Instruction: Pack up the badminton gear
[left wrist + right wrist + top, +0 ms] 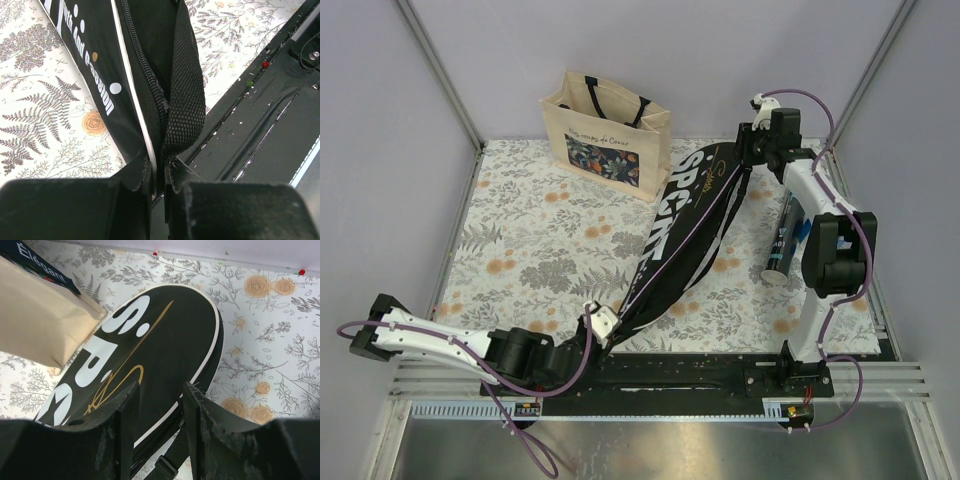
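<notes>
At 6 o'clock your left gripper clenches the black cover by its narrow end; at 1 o'clock your right gripper hangs released above it.

Floral table: cover, tote, roll

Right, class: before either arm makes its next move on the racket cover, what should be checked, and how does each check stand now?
1. Grip of left gripper on the cover at its narrow end: ok, clamped on the zip edge and strap.
2. Grip of right gripper on the cover: not ok, jaws apart above the wide end.
3. Zip fully closed: cannot tell.
4. Space between tote bag and cover: not ok, the bag seems to touch the wide end.
5. Rackets inside: cannot tell, none in view.
</notes>
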Controlling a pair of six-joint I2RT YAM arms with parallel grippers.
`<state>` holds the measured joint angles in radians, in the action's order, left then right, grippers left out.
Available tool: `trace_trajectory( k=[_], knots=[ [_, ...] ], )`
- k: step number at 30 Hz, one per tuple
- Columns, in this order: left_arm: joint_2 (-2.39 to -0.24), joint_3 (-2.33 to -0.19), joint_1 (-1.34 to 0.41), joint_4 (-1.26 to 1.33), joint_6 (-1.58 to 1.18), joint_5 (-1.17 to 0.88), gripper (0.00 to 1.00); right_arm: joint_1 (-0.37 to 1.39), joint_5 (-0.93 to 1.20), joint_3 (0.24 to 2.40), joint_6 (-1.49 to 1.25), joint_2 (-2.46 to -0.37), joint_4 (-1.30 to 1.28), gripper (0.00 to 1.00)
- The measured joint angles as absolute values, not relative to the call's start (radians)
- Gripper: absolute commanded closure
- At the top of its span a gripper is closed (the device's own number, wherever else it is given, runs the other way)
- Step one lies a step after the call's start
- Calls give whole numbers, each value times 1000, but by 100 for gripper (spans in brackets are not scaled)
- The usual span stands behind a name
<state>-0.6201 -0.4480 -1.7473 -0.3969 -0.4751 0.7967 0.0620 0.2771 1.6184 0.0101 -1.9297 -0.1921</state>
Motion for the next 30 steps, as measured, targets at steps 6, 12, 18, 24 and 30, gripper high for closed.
trace_trajectory(
  k=[6, 12, 18, 24, 30],
  knots=[
    [-626, -448, -1747, -396, -473, 797, 100, 72, 220, 1645, 43, -1952, -238, 52],
    [-625, -448, -1747, -395, -473, 797, 100, 72, 192, 1645, 49, -1963, -262, 60],
    [-625, -448, -1746, -395, -472, 797, 100, 72, 183, 1645, 50, -1966, -268, 68],
    [-625, -448, -1745, -395, -472, 797, 100, 72, 168, 1645, 51, -1966, -268, 59],
    [-625, -450, -1745, -395, -472, 797, 100, 77, 147, 1665, 63, -1977, -279, 52]
  ],
)
